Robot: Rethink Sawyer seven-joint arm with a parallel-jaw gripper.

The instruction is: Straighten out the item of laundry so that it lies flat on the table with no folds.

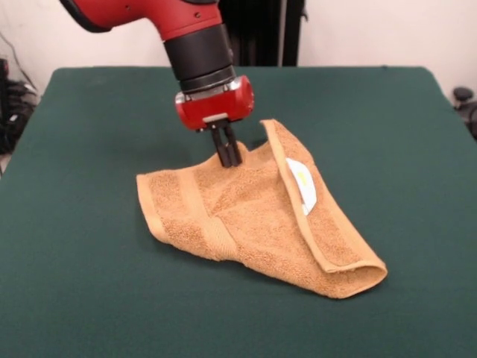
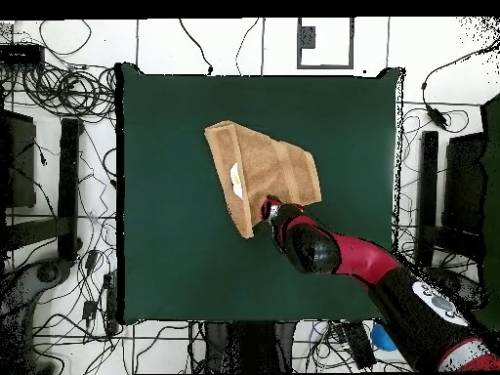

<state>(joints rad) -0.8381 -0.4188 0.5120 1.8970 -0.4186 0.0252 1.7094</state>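
From the front, the pincer (image 1: 229,159) is clamped together on the towel's (image 1: 253,216) far edge; a flap lies folded over. From overhead, the towel (image 2: 264,171) sits mid-counter (image 2: 166,244); best drag outward, low and slow.

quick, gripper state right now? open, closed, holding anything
Gripper: closed, its fingers pinching the far edge of the towel, which lies folded on the table.
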